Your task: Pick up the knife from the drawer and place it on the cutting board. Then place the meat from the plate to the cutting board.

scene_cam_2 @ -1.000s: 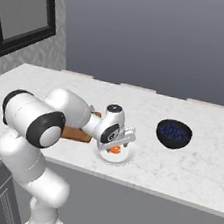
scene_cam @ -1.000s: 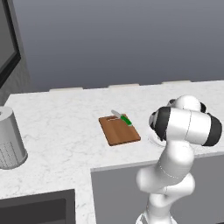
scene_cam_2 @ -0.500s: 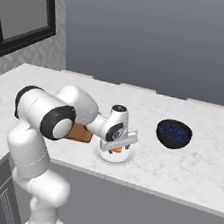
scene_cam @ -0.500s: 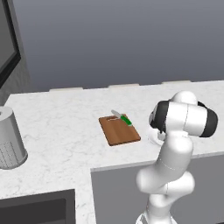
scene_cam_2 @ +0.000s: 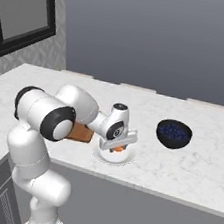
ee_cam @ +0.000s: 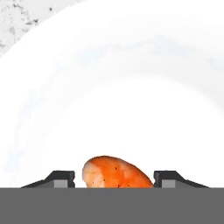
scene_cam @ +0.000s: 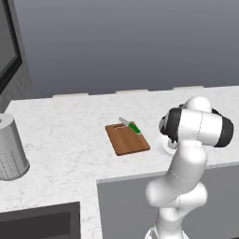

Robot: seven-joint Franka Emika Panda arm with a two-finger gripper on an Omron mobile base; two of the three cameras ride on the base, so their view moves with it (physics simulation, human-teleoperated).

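The meat (ee_cam: 116, 172) lies between the tool's (ee_cam: 114, 178) 2 parted fingertips (ee_cam: 61, 177), not yet pinched, on the white plate (ee_cam: 131, 87).

meat (ee_cam: 114, 172): orange-red, speckled, lying on plate, low in view | plate (ee_cam: 131, 78): white, shallow, rim curving top left | gripper (ee_cam: 114, 178): fingertips either side of meat, small gaps, not touching | counter (ee_cam: 19, 19): marbled corner, top left

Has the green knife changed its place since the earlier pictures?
No. The knife still lies at the far right corner of the cutting board, just as before.
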